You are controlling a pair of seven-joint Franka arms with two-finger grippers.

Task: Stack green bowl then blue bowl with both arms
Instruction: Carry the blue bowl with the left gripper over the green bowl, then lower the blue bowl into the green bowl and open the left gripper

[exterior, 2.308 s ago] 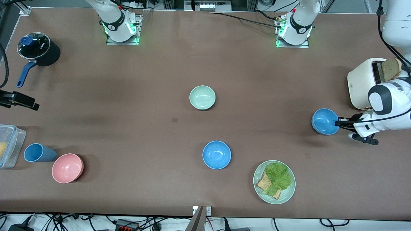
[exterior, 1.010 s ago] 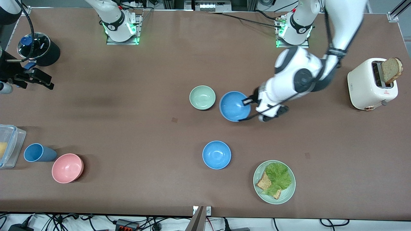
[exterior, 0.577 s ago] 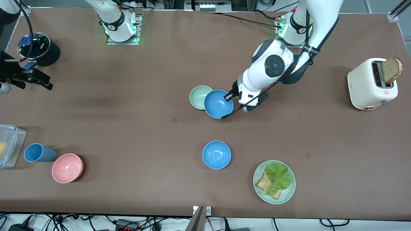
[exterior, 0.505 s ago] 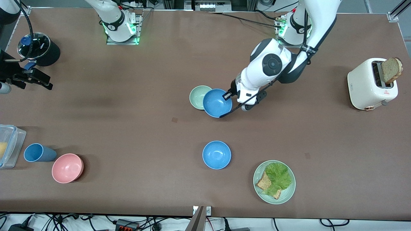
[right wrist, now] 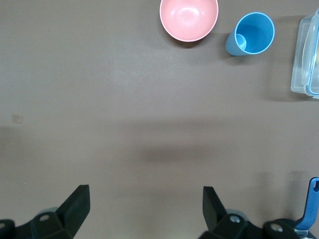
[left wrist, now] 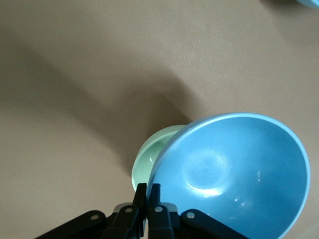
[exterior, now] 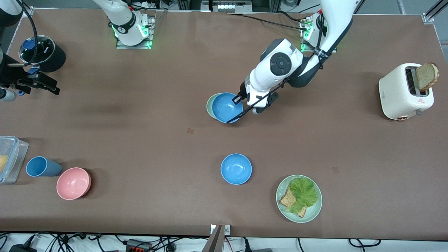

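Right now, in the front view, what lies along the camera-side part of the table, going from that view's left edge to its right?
Clear container → blue cup → pink bowl → blue bowl → green plate with lettuce and bread.

Front view looks down across the whole table [exterior: 140, 140]; wrist views look downward (left much closer).

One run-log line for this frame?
left gripper: shut on blue bowl, over green bowl | right gripper: open, waiting | stack: not yet placed
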